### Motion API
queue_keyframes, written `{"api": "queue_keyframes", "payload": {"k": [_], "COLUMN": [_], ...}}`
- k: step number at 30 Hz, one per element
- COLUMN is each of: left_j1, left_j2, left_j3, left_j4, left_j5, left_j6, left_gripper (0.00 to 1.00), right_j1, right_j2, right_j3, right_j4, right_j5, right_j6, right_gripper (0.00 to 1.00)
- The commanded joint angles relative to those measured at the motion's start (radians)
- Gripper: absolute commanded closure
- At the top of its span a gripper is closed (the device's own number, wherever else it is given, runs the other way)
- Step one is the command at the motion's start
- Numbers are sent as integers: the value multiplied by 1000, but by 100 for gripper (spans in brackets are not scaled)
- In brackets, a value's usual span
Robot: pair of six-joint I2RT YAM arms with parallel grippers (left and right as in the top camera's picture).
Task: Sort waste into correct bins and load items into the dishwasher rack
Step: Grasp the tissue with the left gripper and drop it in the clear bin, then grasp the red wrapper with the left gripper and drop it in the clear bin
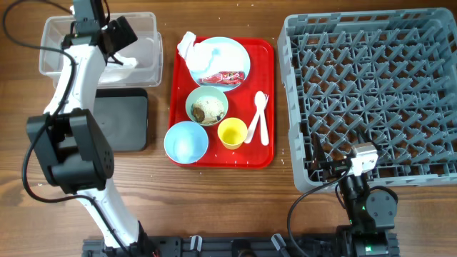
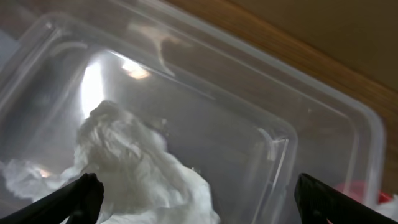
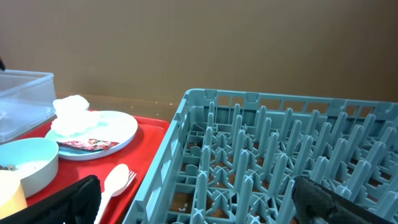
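**Status.** The dishwasher rack point(image 1: 371, 86), directly ahead of the right jaws, holds nothing. The red tray point(image 1: 265, 71), ahead and left of those jaws, carries every item.

- The clear tub point(image 2: 273, 149) lies under the left jaws, with the black tray point(image 1: 125, 121) beside it.
- Not yet loaded: plate point(image 1: 228, 53), pale blue bowl point(image 1: 186, 141), pale green bowl point(image 1: 207, 107), yellow cup point(image 1: 232, 133), spoon point(image 3: 114, 179), fork point(image 3: 130, 178).
- Not yet binned: red wrapper point(image 1: 223, 77) and a tissue lump point(image 1: 189, 46) on the plate, and food scraps point(image 1: 208, 111) in the green bowl.
- Binned: one tissue point(image 2: 130, 162) in the tub, below the left jaws and towards their left finger.

Judgement: early stage.

**Jaws.** Left gripper point(image 2: 196, 186): spread wide, holding nothing. Right gripper point(image 3: 193, 186): spread wide, empty.

**Clearance.** The tub walls lie below the left jaws. The rack's near wall stands behind the tips of the right jaws.
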Motion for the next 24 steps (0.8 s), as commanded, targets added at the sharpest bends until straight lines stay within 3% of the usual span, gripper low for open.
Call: {"api": "queue_keyframes", "payload": {"k": [1, 5, 9, 12, 16, 19, 24], "left_j1": [-119, -280, -352, -356, -356, -357, -383], "left_j2": [-13, 5, 74, 106, 151, 201, 270], "left_j3": [134, 142, 142, 142, 142, 142, 141], "left_j4": [-49, -50, -42, -43, -34, -35, -47], "left_j5": [3, 2, -33, -31, 31, 80, 84], "left_j6": [200, 346, 341, 269, 259, 263, 267], "left_gripper": [0, 0, 0, 2, 6, 11, 28], "right_j1": [0, 0, 0, 0, 0, 0, 0], "right_j2": [-7, -7, -7, -7, -7, -7, -7], "right_j3": [-1, -1, -1, -1, -1, -1, -1], "right_j4": [5, 5, 5, 5, 5, 5, 5], "right_j5": [17, 17, 17, 17, 17, 17, 17], "right_j6": [13, 14, 13, 13, 13, 13, 13], "right_gripper": [0, 0, 0, 0, 0, 0, 0]}}
